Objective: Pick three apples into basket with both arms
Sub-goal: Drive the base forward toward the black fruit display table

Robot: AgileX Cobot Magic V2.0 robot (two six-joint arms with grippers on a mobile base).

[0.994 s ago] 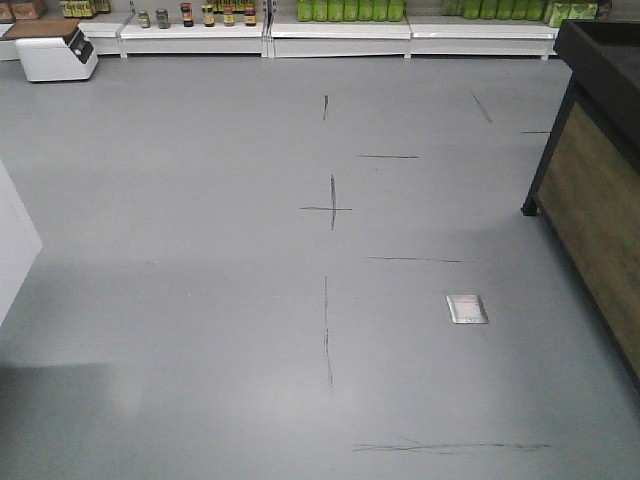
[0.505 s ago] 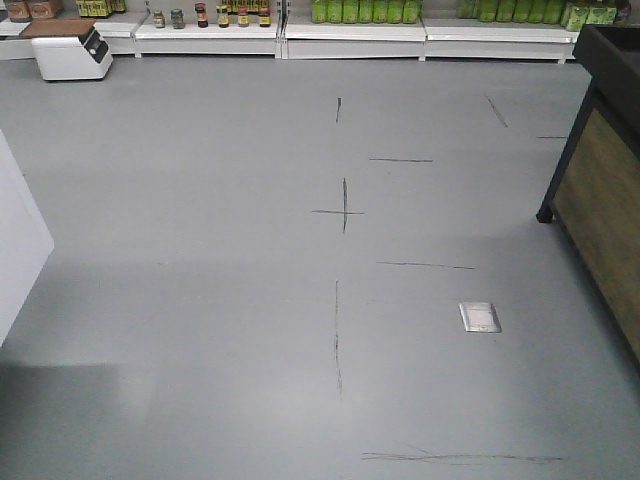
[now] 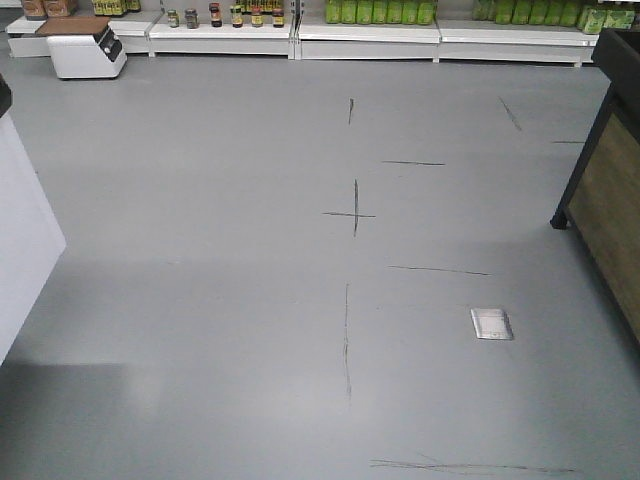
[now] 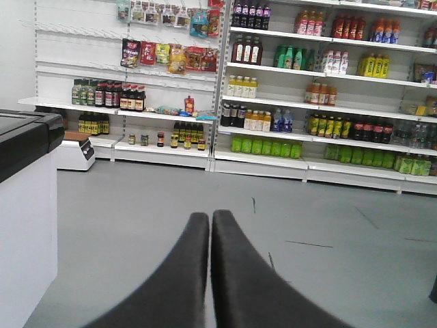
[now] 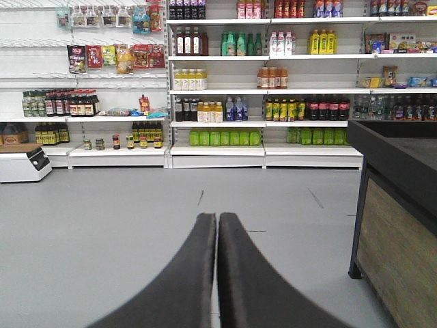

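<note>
Apples and basket lie outside all three views, so I cannot tell where they are. The front-facing view takes in an open grey floor scored with thin dark lines, among them a cross mark near the middle and a small square metal plate set into the floor toward the right. At the left edge stands a white cabinet, and at the right edge a black-framed stand with a wood-look side panel. Along the far wall runs a low white shelf base carrying small jars and a row of green bottles, with a white box-shaped machine with a brown top on the floor at its left end. In the left wrist view the left tool points out over the floor toward tall store shelves stocked with bottles and hanging packets; its two black fingers are pressed together along their length with nothing between them, and the white cabinet with its black top stands near on the left. In the right wrist view the right tool likewise faces the shelving, its black fingers closed against each other and holding nothing, with the black-framed stand just off to its right. Both tools hang above bare floor, well apart from the shelves.
</note>
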